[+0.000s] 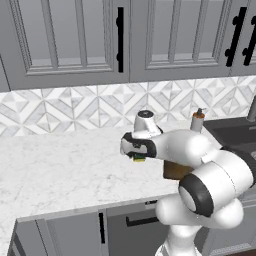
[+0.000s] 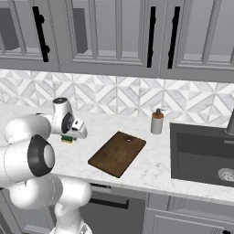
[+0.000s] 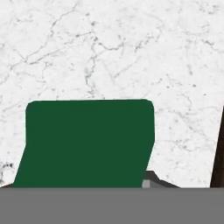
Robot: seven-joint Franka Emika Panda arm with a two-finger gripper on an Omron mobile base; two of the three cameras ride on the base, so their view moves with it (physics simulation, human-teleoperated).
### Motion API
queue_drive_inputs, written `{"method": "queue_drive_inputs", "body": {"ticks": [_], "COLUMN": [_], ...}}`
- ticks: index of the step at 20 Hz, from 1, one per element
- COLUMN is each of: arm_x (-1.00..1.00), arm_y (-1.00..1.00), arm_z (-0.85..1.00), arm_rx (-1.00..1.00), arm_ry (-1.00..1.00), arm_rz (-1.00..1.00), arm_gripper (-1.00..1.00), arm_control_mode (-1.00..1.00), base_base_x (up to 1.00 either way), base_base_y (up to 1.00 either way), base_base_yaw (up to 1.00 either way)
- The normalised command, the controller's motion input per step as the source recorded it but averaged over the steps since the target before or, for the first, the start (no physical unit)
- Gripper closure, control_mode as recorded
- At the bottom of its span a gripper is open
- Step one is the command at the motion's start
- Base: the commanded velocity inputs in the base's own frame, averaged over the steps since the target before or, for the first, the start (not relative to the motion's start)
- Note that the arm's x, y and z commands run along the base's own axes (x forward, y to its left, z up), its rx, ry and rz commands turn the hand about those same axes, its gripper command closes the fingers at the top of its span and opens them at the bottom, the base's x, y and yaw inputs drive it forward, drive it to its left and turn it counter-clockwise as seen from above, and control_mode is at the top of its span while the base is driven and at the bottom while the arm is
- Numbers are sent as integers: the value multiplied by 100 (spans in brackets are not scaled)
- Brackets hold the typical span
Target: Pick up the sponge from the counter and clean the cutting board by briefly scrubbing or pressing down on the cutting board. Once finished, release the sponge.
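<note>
The sponge point(image 3: 87, 144) shows its green scrub face large in the hand view, right at the fingertips. A grey fingertip point(image 3: 151, 179) rests against its right side. From the base views, the sponge point(image 1: 138, 158) point(image 2: 67, 139) sits directly under my gripper point(image 1: 137, 155) point(image 2: 71, 135), low over the white marble counter point(image 1: 60, 165). The gripper is shut on the sponge. The dark-brown cutting board point(image 2: 118, 153) lies to the right of the gripper, apart from it. My arm partly hides the cutting board point(image 1: 175, 171), and its dark edge point(image 3: 217, 153) crosses the hand view's right side.
A soap dispenser point(image 2: 157, 121) point(image 1: 197, 120) stands behind the board near the tiled wall. A dark sink point(image 2: 201, 151) is set into the counter at the right. Grey cabinets hang above. The counter's front edge point(image 2: 137, 185) runs close below the board.
</note>
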Motion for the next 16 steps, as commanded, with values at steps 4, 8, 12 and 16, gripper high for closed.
{"method": "queue_drive_inputs", "body": {"ticks": [4,8,12,16], "arm_x": [17,19,21,2], "arm_y": [1,0,3,0], "arm_z": [-72,-80,-83,-21], "arm_rx": [0,0,0,0], "arm_ry": [0,0,0,0], "arm_rz": [0,0,0,0], "arm_gripper": [100,100,-100,-100], "arm_control_mode": [-100,-100,-100,-100], "base_base_x": [0,0,0,0], "base_base_y": [0,0,0,0], "base_base_yaw": [0,0,0,0]}}
